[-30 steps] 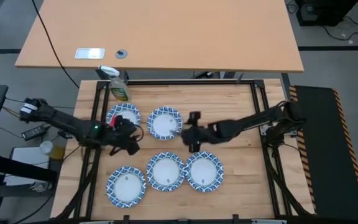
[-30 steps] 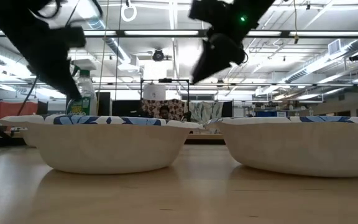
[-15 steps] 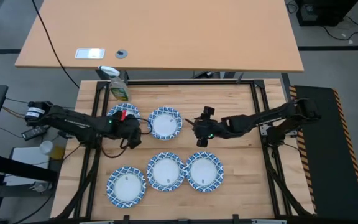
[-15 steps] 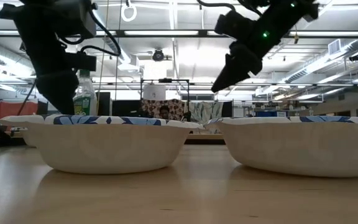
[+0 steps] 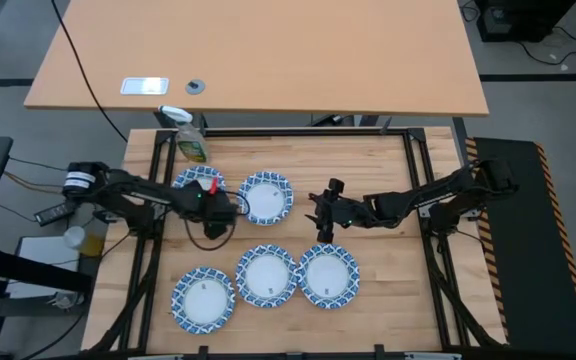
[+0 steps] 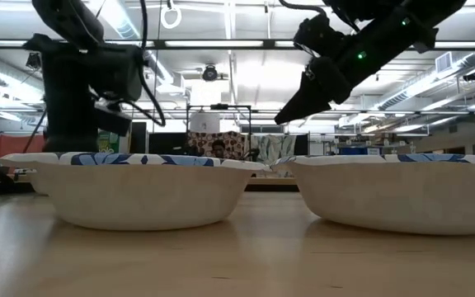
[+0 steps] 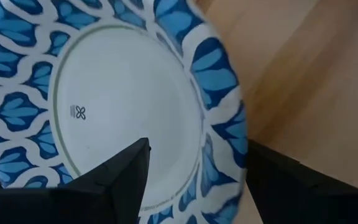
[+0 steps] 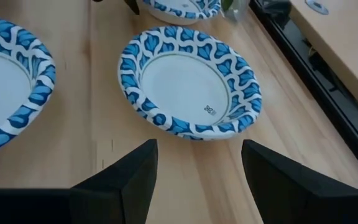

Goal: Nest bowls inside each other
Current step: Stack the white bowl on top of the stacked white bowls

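Several shallow bowls with white centres and blue-and-white rims rest on the wooden table. Two are in the far row, the left one (image 5: 188, 183) and the middle one (image 5: 266, 198). Three stand in the near row (image 5: 203, 298), (image 5: 266, 275), (image 5: 328, 275). My left gripper (image 5: 218, 208) is open and points steeply down at the far-left bowl (image 7: 129, 99). One finger (image 7: 129, 171) stands over the bowl's inside, the other (image 7: 278, 183) outside, with the rim (image 7: 222, 124) between them. My right gripper (image 8: 194, 180) is open above bare wood just right of the middle far bowl (image 8: 188, 87).
A green-yellow spray bottle (image 5: 190, 140) stands at the table's far left corner, close behind the far-left bowl. A black frame rail (image 5: 298, 131) runs along the far edge, with a separate desk (image 5: 268, 60) beyond it. Bare wood lies at the far right (image 5: 378, 170).
My left gripper has moved toward the table's right and far edges and come down over the far-left bowl's rim, tipping to point more steeply down. My right gripper has drawn back a little toward the table's right edge and sunk lower. No bowl has moved.
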You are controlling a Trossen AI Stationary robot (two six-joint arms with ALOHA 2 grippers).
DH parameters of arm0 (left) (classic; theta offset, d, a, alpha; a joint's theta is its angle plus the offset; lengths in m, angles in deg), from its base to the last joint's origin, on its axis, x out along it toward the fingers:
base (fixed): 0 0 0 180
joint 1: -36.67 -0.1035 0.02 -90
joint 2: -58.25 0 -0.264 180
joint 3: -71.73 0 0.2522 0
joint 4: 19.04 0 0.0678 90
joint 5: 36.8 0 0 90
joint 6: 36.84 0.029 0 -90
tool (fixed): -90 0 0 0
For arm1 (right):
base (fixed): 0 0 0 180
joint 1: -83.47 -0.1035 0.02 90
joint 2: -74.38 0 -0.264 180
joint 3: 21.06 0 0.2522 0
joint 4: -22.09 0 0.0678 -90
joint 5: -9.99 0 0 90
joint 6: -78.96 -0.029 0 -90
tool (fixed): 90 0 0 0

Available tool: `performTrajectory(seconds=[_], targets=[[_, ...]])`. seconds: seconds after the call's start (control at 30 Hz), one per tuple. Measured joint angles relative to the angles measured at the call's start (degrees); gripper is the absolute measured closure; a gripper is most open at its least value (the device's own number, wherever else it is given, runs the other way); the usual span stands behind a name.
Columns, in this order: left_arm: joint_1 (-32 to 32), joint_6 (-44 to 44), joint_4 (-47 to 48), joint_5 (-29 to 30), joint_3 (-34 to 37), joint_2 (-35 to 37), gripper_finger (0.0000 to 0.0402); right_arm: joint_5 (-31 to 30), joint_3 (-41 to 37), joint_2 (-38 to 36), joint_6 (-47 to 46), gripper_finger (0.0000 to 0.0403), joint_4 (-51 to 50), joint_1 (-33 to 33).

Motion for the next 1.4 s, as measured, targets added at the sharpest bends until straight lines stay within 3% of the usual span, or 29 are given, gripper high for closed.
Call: performTrajectory(seconds=[0.17, 0.53, 0.77, 1.4], targets=[[-0.8, 1.0, -0.1, -0.5, 0.0, -2.4, 0.0172, 0.0, -0.1, 0.0, 0.0, 0.0163, 0.0, 0.0], [-0.1, 0.6, 0.1, -0.4, 0.0, -2.5, 0.0272, -0.6, -0.1, 0.0, 1.5, 0.0163, 0.1, 0.1], [2.0, 0.4, 0.7, -0.3, -0.2, -2.5, 0.0301, -0.6, -0.1, 0.0, 1.5, 0.0163, 0.3, 0.1], [7.3, 1.0, 17.0, 9.7, -15.7, -2.5, 0.0358, -0.7, -0.1, 0.0, 1.6, 0.0163, 2.1, 0.1]])
